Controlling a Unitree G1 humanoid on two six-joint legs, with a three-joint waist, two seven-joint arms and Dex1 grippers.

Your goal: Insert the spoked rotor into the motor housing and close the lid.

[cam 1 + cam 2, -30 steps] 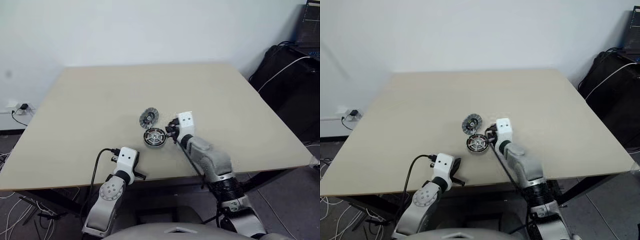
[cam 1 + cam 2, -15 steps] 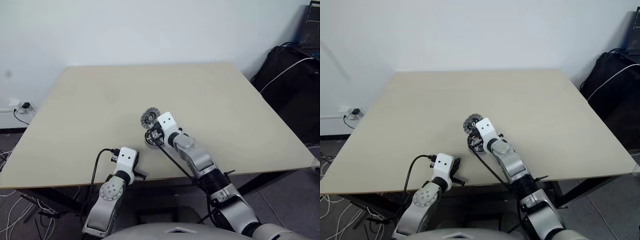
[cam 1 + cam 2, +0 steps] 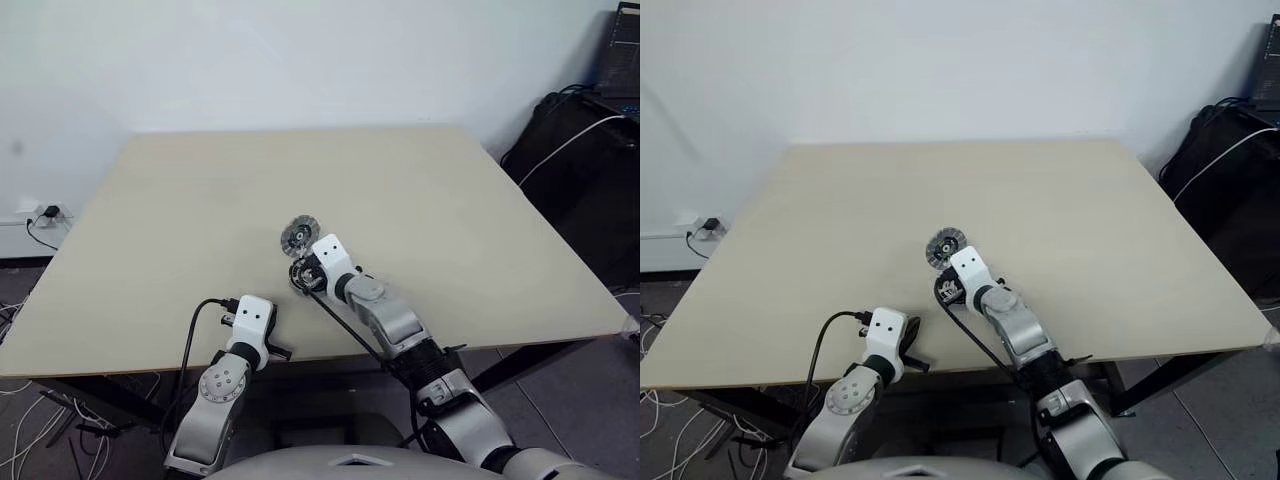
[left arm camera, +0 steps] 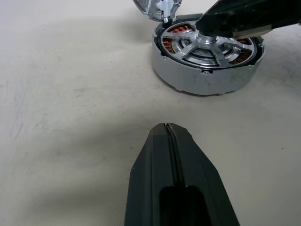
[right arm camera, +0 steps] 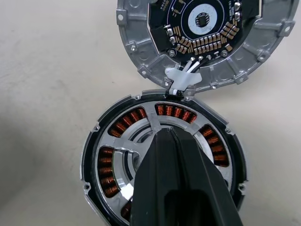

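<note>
On the tabletop [image 3: 180, 230], rotor [image 5: 141, 155] looks seated in the housing [image 4: 207, 77]. Right pincer [image 5: 181, 155], fingers together, presses its hub; left pincer [image 4: 169, 141] idles pinched together. Lid [image 5: 207, 42] still lies open behind.

- You are looking at what seems an office or lab room: a plain white wall [image 3: 300, 60] is standing behind a bare beige worktop [image 3: 200, 200].
- A wall socket [image 3: 40, 213] with a plug in it is sitting low at the left.
- Loose cables [image 3: 30, 430] are lying on the floor.
- A black bag [image 3: 585, 170] is resting at the right.
</note>
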